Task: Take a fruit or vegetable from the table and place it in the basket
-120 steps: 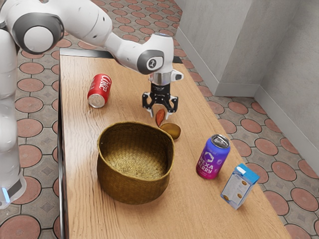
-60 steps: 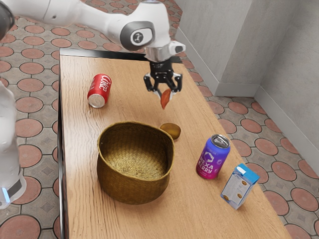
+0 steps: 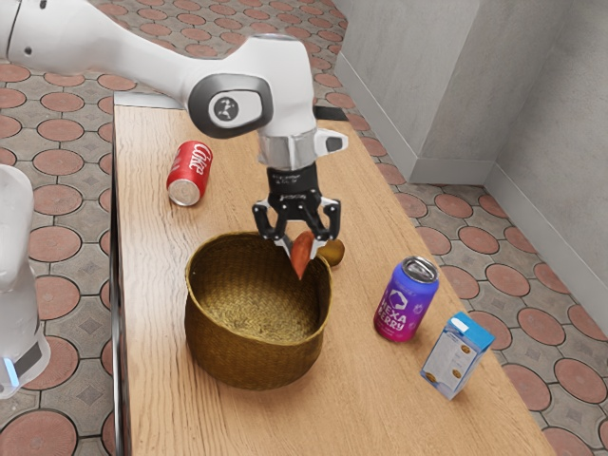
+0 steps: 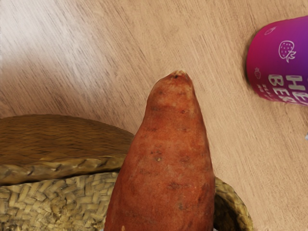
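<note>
In the exterior view my gripper (image 3: 299,249) is shut on an orange-red sweet potato (image 3: 301,256), whose tapered end points down. Both hang at the far rim of the woven basket (image 3: 256,356), near its exterior-view right side; the potato's tip overlaps the basket opening in that view. In the wrist view the sweet potato (image 4: 168,163) looms large, with the basket (image 4: 57,168) beside and beneath it. The height of the potato above the rim is hard to tell.
A small brown rounded object (image 3: 332,251) lies behind the basket. A purple can (image 3: 407,299) and a blue-and-white carton (image 3: 457,354) stand toward the exterior view's right. A red Coke can (image 3: 190,173) is at the back left. The purple can (image 4: 284,60) is near the hand.
My gripper lifted the sweet potato off the table beside the brown object, then carried it toward the basket. The basket, cans and carton have stayed put.
</note>
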### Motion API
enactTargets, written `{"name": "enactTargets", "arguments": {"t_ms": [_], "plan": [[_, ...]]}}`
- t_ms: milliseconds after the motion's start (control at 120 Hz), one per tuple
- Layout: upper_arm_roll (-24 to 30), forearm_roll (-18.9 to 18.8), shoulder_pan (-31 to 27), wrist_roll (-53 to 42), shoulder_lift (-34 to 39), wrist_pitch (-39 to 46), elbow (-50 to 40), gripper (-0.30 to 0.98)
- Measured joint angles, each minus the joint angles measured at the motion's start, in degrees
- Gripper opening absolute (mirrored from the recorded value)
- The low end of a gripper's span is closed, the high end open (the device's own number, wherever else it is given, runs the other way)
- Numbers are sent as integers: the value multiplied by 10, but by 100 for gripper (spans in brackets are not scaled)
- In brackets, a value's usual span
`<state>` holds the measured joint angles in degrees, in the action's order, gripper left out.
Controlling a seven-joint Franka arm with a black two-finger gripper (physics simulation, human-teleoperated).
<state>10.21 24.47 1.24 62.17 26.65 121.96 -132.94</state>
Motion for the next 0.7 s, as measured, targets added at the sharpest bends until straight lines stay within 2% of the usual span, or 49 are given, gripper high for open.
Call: {"name": "enactTargets", "arguments": {"t_ms": [92,175,367,433,483,533,575,617,650,700], "plan": [[1,7,-1,17,0,0,-1,39],[1,9,-1,30,0,0,-1,52],[-12,9,-3,61,-3,0,9,64],[-20,-32,1,94,-17,-24,95,66],[-60,-67,24,127,-59,-80,222,67],[-128,-91,69,164,-85,-130,291,67],[-185,-106,109,194,-93,-164,315,68],[-216,-117,131,225,-96,-194,326,68],[-228,-123,132,248,-96,-215,330,68],[-217,-130,103,281,-97,-239,332,68]]}}
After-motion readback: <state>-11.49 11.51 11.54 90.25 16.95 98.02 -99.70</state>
